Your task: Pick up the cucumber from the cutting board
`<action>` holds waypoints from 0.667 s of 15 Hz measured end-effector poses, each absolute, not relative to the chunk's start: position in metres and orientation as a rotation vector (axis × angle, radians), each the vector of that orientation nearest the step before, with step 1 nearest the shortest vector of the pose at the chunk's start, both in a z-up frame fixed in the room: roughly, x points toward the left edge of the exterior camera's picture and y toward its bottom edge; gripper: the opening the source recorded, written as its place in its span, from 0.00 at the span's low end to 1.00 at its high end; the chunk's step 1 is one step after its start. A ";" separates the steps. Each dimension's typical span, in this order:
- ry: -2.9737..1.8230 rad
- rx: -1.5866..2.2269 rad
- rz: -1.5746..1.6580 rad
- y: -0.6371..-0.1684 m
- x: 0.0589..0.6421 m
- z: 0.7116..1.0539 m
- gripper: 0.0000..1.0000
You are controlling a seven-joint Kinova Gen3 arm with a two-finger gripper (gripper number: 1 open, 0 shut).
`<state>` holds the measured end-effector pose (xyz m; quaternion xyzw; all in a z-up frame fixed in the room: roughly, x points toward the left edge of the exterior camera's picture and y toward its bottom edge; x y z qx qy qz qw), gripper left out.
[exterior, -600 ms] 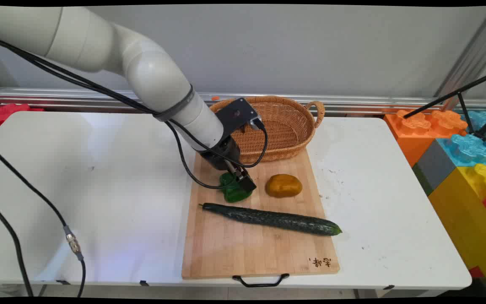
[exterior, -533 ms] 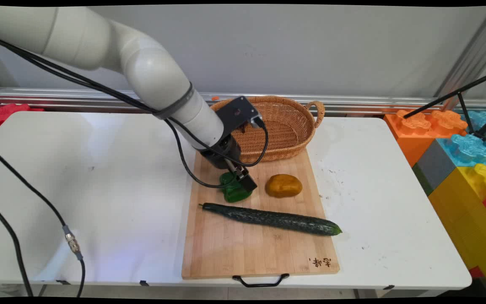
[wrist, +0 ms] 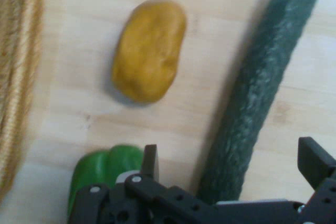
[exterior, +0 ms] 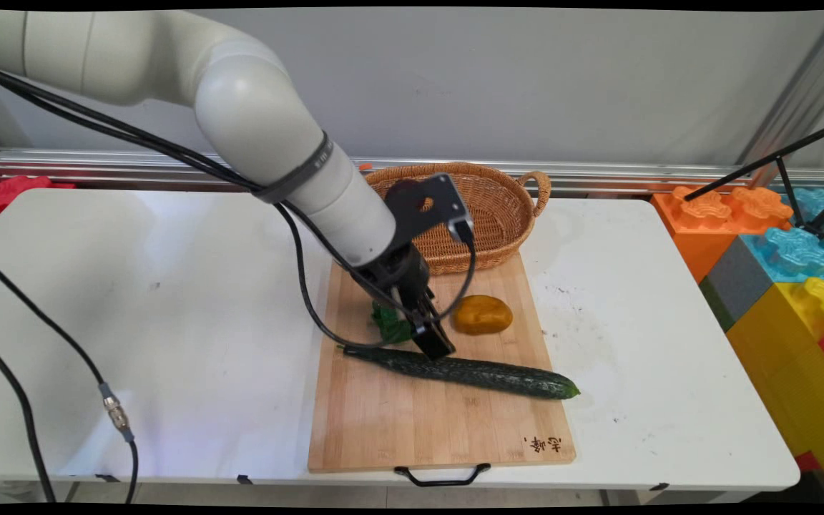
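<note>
From my station I saw the gripper [exterior: 432, 342] low over the wooden cutting board [exterior: 412, 429], its fingers spread wide apart and holding nothing. In the hand view the two fingertips [wrist: 150, 162] stood on either side of the cucumber [wrist: 257, 93], one between it and the green pepper [wrist: 102, 171], the other past its far flank (whether either pad touched the skin, I could not tell). In the main view the gripper's tip sat right at the cucumber's [exterior: 469, 372] upper edge, toward its stem end.

The cucumber lay long and slightly slanted across the middle of the board, its right end reaching just past the board's right edge. The green pepper [exterior: 389, 325] lay just behind the gripper, partly hidden by the hand and its cable. The brownish-yellow potato [exterior: 482, 315] rested on the board near the gripper's right, apart from both the cucumber and the pepper. In the hand view the potato [wrist: 149, 51] showed clearly beyond the fingers.

A wicker basket [exterior: 505, 207] sat at the board's far end, its near edge overlapping the wood. The board lay on the white table [exterior: 169, 322], its black handle [exterior: 442, 476] at the near edge.
</note>
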<state>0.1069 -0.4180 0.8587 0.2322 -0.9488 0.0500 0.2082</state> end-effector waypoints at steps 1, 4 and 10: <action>-2.648 0.617 0.139 -0.416 0.104 0.857 1.00; -2.686 0.492 0.155 -0.412 0.086 0.842 1.00; -2.759 0.359 0.192 -0.415 0.063 0.803 1.00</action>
